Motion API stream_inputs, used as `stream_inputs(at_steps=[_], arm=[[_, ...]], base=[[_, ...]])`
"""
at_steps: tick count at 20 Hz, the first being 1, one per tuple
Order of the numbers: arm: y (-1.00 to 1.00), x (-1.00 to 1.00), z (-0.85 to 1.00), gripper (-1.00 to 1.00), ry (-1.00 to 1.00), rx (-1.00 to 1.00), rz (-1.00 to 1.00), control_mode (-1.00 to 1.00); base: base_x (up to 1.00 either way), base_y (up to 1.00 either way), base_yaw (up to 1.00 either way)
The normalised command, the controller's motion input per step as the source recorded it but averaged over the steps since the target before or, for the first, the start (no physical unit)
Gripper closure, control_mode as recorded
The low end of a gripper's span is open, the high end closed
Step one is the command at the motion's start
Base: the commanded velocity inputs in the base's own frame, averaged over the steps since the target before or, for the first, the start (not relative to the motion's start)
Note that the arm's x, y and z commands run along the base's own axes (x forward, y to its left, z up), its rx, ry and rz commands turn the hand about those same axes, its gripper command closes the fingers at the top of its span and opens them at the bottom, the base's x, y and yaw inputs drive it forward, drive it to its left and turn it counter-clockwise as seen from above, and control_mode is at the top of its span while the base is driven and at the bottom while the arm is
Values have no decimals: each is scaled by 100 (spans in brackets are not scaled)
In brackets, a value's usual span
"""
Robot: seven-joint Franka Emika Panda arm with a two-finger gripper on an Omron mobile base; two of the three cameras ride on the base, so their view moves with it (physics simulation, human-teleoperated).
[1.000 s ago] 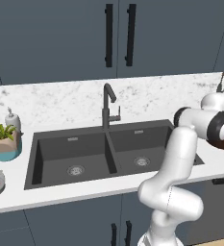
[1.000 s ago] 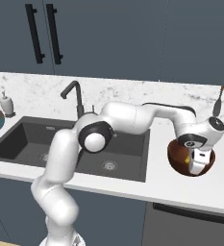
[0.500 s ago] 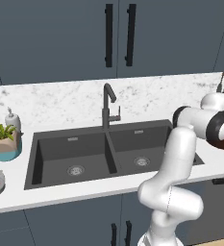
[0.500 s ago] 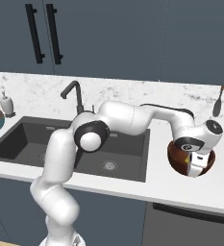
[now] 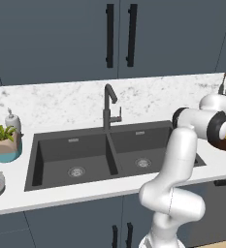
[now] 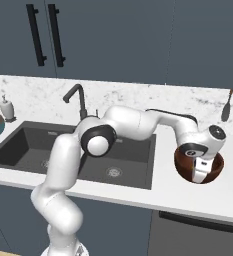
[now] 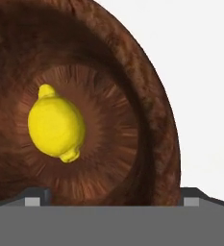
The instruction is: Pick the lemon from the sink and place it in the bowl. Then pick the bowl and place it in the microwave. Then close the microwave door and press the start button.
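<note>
Your open hand (image 6: 202, 172) hovers over the stiff, wood-like bowl (image 6: 215, 170) near the surface's front edge, lemon (image 7: 56, 126) loose inside; pinch its rim, keep level.

Glossy white rounded arm (image 6: 133, 122), dark round joint caps.

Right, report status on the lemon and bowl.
Gripper open, over the bowl. Lemon lying free in bowl, on the counter right of the sink. Nothing in the way.
</note>
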Motion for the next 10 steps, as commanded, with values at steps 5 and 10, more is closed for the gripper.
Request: stream_inputs(at_steps=[5, 10], arm=[[0, 1, -28, -100, 0, 0, -1, -100], [0, 0, -26, -100, 0, 0, -2, -100]], base=[[0, 0, 0], [0, 0, 0]])
